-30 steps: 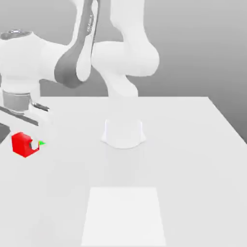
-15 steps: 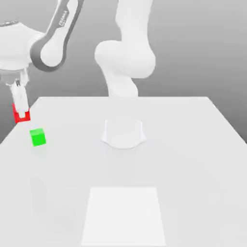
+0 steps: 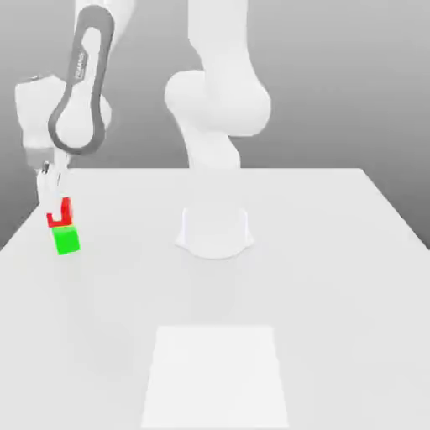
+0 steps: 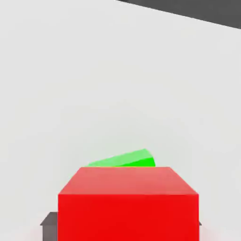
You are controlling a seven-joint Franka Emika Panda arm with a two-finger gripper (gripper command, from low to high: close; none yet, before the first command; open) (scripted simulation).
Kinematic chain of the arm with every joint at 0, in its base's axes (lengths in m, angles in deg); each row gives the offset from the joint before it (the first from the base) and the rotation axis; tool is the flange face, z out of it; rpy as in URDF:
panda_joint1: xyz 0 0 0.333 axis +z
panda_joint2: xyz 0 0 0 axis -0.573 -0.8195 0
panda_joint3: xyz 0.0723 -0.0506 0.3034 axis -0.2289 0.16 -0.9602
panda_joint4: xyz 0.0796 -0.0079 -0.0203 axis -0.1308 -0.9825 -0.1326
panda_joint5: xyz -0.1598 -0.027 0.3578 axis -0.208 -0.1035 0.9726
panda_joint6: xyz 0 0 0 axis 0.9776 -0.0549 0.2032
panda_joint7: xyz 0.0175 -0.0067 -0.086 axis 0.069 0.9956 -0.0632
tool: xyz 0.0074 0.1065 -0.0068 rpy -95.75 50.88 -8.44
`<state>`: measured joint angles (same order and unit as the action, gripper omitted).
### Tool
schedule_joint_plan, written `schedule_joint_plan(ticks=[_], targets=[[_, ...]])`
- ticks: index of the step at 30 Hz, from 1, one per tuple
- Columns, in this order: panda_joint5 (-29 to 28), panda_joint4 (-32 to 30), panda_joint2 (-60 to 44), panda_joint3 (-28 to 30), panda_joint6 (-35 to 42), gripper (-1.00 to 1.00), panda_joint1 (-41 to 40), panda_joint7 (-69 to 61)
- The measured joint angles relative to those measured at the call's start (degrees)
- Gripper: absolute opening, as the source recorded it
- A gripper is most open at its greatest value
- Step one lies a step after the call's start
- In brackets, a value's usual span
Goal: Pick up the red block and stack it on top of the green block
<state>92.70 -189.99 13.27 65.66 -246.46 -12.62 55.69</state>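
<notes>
Hand (image 3: 56, 204) observed clenched on the red block (image 3: 60, 218), which was positioned directly above the green block (image 3: 66, 240) at the left of the counter (image 3: 218, 294), contact undetermined.

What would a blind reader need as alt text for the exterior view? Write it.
A white robot arm's jaws are shut on a red block, held directly above a green block on a pale table, towards the exterior view's left.
</notes>
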Motion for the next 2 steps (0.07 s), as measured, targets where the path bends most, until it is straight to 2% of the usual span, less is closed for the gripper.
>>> schedule_joint_plan(ticks=[2], targets=[[0.0, 0.0, 0.0, 0.0, 0.0, 1.00, 0.0, 0.0]])
